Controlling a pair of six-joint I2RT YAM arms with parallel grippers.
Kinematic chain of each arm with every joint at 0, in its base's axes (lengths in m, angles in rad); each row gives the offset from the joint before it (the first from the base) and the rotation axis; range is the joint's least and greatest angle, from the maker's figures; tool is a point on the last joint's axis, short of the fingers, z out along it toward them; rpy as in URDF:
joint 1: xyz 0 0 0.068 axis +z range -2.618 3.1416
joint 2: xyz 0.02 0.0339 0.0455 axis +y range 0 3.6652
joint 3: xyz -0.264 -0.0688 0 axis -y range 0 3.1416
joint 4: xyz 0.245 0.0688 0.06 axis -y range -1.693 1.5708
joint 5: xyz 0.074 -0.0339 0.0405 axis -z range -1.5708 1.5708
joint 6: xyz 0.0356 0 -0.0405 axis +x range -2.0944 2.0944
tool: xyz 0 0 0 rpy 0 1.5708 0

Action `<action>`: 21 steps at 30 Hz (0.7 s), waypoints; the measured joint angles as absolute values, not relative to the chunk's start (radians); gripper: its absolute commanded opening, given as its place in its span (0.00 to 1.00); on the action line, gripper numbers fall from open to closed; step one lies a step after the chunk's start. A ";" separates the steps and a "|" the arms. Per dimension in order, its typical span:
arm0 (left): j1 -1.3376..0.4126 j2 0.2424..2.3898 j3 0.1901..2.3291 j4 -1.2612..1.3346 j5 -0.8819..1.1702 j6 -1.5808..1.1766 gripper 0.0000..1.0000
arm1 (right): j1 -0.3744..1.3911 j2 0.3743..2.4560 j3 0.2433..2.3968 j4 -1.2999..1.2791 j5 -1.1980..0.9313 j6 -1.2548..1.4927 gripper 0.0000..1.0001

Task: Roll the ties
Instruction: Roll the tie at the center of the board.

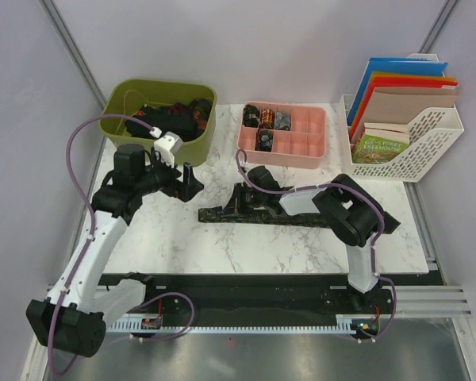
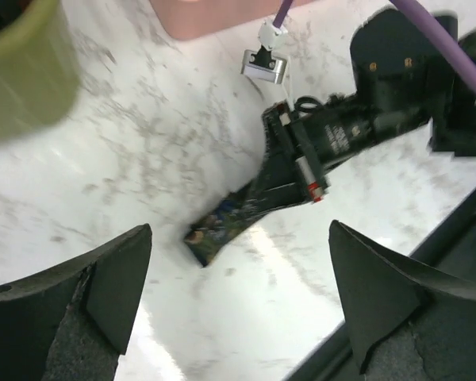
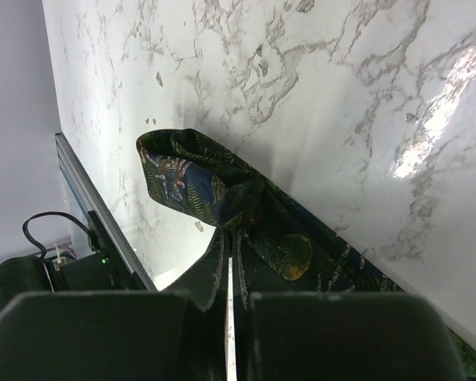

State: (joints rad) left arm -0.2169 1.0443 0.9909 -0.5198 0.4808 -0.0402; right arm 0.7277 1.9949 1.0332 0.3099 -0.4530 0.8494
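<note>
Dark leaf-patterned fabric necktie [image 1: 218,214] flat across white marble worktop [image 1: 182,246]; soft, limp, likely slippery. Pinched shut near its folded end: right fingers [image 3: 333,333]. Wide, empty: left fingers [image 2: 79,294]. Best gripped at fold edge.

The tie [image 1: 219,214] vanishes mid-length under the right gripper [image 1: 239,205]; in the right wrist view it runs off the lower right edge. The green bin [image 1: 160,83] holds a dark jumble — too tangled to count — and is a blurred, cropped corner from the left wrist. The book [image 1: 378,148] title is too small to read.
</note>
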 measured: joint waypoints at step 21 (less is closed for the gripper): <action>-0.194 1.364 0.784 -0.529 0.721 1.134 0.88 | 0.720 2.027 1.021 0.358 -0.474 0.922 0.00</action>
State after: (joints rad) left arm -0.1944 1.3640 0.7841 -0.5289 0.7212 1.1339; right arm 0.7204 2.0266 1.0206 0.3584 -0.4744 0.9222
